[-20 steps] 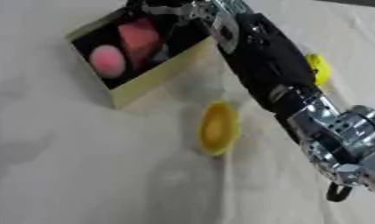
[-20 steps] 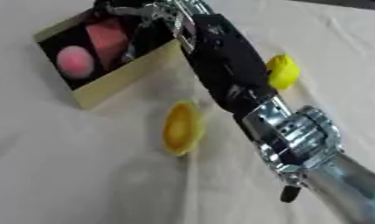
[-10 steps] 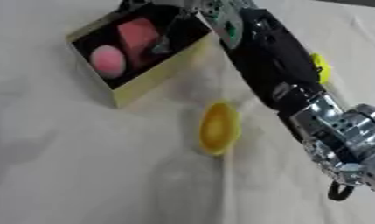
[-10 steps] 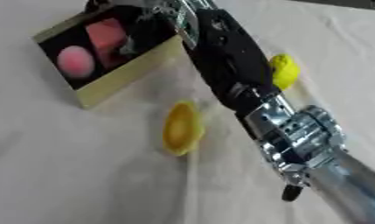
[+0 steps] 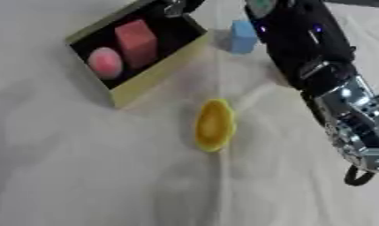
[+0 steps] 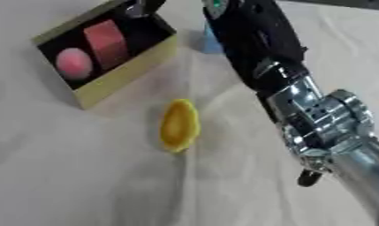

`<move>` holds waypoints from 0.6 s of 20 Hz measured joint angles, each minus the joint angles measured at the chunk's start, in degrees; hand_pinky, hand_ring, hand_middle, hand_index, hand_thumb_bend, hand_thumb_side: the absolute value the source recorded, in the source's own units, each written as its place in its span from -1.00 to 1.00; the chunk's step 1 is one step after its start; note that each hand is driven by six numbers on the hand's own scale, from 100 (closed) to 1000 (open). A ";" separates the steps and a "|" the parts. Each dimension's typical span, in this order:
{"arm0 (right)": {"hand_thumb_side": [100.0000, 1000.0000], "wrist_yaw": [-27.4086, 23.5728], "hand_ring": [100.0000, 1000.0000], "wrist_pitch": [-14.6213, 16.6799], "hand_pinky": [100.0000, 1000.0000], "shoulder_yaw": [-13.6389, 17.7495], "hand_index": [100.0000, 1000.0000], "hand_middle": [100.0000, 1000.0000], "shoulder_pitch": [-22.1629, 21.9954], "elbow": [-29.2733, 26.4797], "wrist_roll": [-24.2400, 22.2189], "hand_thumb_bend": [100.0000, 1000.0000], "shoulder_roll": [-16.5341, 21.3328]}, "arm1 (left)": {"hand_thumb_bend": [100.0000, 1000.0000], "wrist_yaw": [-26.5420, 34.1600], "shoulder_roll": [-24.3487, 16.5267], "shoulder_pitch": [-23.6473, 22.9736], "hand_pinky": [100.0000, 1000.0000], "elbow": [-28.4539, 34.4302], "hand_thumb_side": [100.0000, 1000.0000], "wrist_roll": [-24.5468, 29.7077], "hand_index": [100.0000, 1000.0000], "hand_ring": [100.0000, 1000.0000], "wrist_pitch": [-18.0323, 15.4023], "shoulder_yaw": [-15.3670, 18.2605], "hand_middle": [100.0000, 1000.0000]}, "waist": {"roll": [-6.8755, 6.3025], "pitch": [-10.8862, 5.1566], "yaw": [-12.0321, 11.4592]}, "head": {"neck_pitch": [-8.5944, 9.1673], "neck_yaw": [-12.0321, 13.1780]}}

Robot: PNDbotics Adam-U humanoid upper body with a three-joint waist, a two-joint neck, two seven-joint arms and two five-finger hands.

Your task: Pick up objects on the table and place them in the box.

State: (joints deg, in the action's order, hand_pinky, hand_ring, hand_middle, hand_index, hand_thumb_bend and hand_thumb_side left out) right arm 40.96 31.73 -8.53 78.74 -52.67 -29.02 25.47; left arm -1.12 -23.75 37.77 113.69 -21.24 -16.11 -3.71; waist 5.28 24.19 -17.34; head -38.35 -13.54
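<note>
I see the right arm (image 5: pixel 316 57) reaching from the lower right to the top edge. Only a small part of the right robot hand (image 5: pixel 176 5) shows, over the far corner of the box (image 5: pixel 149 73); I cannot tell whether its fingers are wide or closed. The left robot hand is out of view.

The box lies askew at upper left, yellow-walled with a dark inside. It holds a pink ball (image 5: pixel 105 62) and a red block (image 5: pixel 136 38), side by side. A yellow egg-shaped cup (image 5: pixel 214 124) lies on the counter (image 5: pixel 84 176) near the box's lower right.

The left eye view shows a blue block (image 5: pixel 242 35) just beside the box's far right wall; in the right eye view the arm hides most of it.

Compared with a second ago, the blue block is now uncovered, and the small yellow object to the right of the arm no longer shows.

The counter is covered in a pale, creased cloth.
</note>
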 measured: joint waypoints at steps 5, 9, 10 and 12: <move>-0.42 -2.84 0.80 -1.46 0.76 0.79 0.76 0.58 -0.82 -1.05 -2.87 -0.28 4.77 | -0.01 -0.24 -0.49 -0.66 0.31 0.00 -0.05 -0.13 0.56 0.48 0.13 0.02 0.20 | -0.43 -0.60 1.31 | -0.68 1.39; -0.41 -2.99 0.81 -1.52 0.76 0.80 0.76 0.59 -2.37 -1.06 -3.82 -0.27 7.01 | -0.02 -0.40 -0.50 -0.92 0.31 0.00 -0.05 -0.23 0.56 0.48 0.23 0.02 0.20 | -1.02 -0.62 1.82 | -0.95 1.95; -0.41 -2.94 0.81 -1.50 0.76 0.78 0.76 0.59 -2.79 -1.05 -3.89 -0.27 7.37 | -0.02 -0.41 -0.50 -0.93 0.31 0.00 -0.05 -0.25 0.56 0.48 0.25 0.02 0.20 | -1.15 -0.62 1.88 | -0.95 2.05; -0.42 -2.74 0.80 -1.44 0.76 0.77 0.75 0.58 -3.66 -1.01 -3.93 -0.26 8.01 | -0.02 -0.42 -0.50 -0.94 0.31 0.00 -0.05 -0.26 0.56 0.48 0.26 0.02 0.19 | -1.34 -0.62 2.06 | -0.95 2.23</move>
State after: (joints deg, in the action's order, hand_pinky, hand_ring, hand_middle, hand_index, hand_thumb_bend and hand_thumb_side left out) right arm 38.22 30.29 -7.76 75.08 -53.68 -32.94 33.47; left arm -1.55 -24.25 36.83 113.69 -21.51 -15.84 -3.69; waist 3.94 23.58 -15.28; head -39.30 -11.31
